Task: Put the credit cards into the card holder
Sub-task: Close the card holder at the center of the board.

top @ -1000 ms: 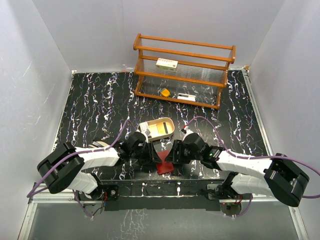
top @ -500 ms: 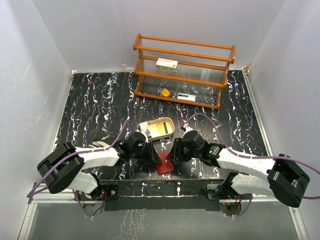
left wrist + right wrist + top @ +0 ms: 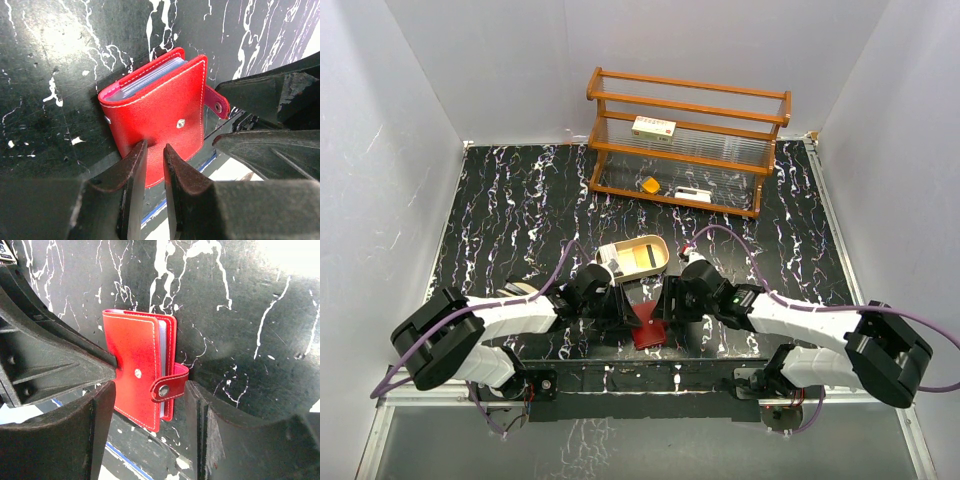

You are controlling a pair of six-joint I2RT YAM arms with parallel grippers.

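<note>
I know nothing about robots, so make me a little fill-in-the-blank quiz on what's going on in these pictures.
The card holder is coloured ____. The left end effector rests its fingertips on its cover, while the right end effector stands ____ around it. In the wooden rack, the orange wedge lies on the ____ shelf. The table is ____ with white veins.
Missing words: red; open; bottom; black.

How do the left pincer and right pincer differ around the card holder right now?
The left pincer is nearly shut, its tips resting on the cover of the card holder; the right pincer is open. The left's fingers sit nearly together; the right's stand wide, flanking the snap strap. Both are at the same holder.
</note>
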